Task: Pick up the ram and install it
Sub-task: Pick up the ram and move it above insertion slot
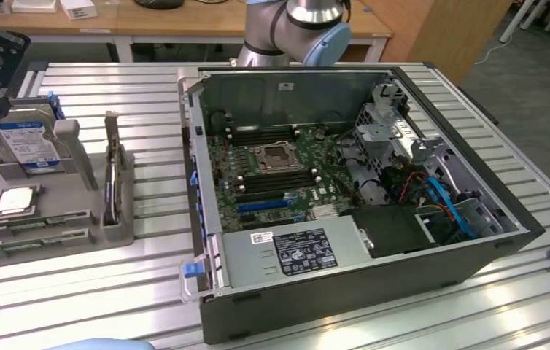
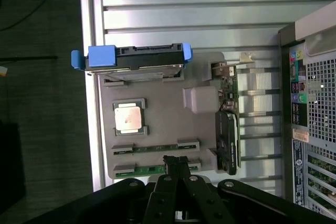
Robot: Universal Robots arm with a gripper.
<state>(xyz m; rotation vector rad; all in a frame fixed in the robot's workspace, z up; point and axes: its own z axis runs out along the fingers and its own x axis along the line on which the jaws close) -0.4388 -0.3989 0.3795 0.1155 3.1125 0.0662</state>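
1. table (image 1: 90, 80): ribbed metal slats, silver, with a dull sheen;
2. tray (image 2: 168, 124) by the table's edge: grey plastic, matt and smooth;
3. hard drive (image 1: 27, 142): silver metal body, glossy blue-white label, blue plastic bracket;
4. CPU chip (image 2: 128, 118): silver metal lid, faintly shiny;
5. ram (image 2: 147, 170): green circuit board, matt;
6. computer case (image 1: 353, 292): black matt shell outside, bare grey sheet metal inside;
7. gripper (image 2: 176, 159): black, matt.

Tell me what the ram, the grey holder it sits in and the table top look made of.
Ram: green circuit board, likely fibreglass laminate, seen edge-on in its slot.
Grey holder: matte plastic, perhaps moulded or printed, going by its even dull colour and blocky slots.
Table top: bare metal, probably aluminium, given its silvery ribbed slats catching the light.
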